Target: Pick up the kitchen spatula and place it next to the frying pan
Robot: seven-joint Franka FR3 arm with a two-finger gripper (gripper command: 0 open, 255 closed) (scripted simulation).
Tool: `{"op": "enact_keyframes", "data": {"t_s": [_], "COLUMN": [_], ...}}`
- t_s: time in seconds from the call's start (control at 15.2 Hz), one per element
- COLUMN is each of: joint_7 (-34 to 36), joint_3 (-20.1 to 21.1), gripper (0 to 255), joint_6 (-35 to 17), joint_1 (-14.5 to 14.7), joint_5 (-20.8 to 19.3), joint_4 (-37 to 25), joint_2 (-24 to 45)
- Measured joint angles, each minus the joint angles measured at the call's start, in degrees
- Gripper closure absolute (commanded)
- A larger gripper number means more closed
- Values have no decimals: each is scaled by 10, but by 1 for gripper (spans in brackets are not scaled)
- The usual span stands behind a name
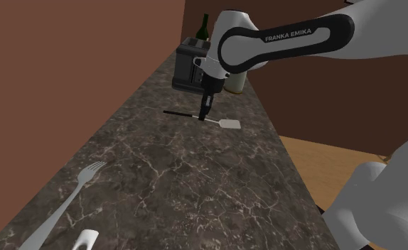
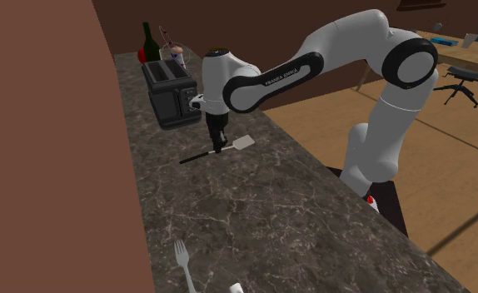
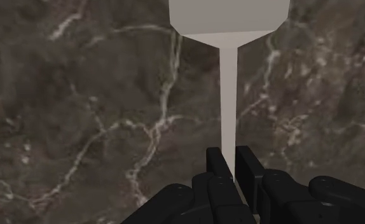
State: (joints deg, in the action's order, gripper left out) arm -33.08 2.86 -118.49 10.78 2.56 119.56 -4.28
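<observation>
The kitchen spatula (image 1: 229,125) lies flat on the dark marble counter (image 1: 167,185), with a pale square blade and a thin black handle. My black gripper (image 1: 205,113) comes straight down on it where the pale neck meets the handle. In the wrist view the fingers (image 3: 219,167) clasp the pale neck (image 3: 228,95) between them, and the blade (image 3: 229,16) points away from the hand. In the second exterior view the gripper (image 2: 219,148) stands on the spatula (image 2: 243,142) just in front of the toaster.
A black toaster (image 1: 188,67) stands right behind the gripper, with a dark bottle (image 1: 204,28) and a pale jar (image 1: 234,82) by it. A grey fork (image 1: 74,192) and a small white object (image 1: 85,240) lie near the counter's close end. A brown wall runs along the shoulder view's left.
</observation>
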Motion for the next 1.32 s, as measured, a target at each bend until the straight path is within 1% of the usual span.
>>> {"op": "enact_keyframes", "data": {"t_s": [0.33, 0.46, 0.73, 1.32], "joint_7": [0, 1, 2, 2], "joint_3": [0, 0, 0, -1], "gripper": [255, 255, 255, 255], "joint_6": [0, 9, 36, 105], "joint_1": [0, 0, 0, -1], "joint_5": [0, 0, 0, -1], "joint_4": [0, -7, -25, -89], "joint_2": [0, -1, -11, -17]}}
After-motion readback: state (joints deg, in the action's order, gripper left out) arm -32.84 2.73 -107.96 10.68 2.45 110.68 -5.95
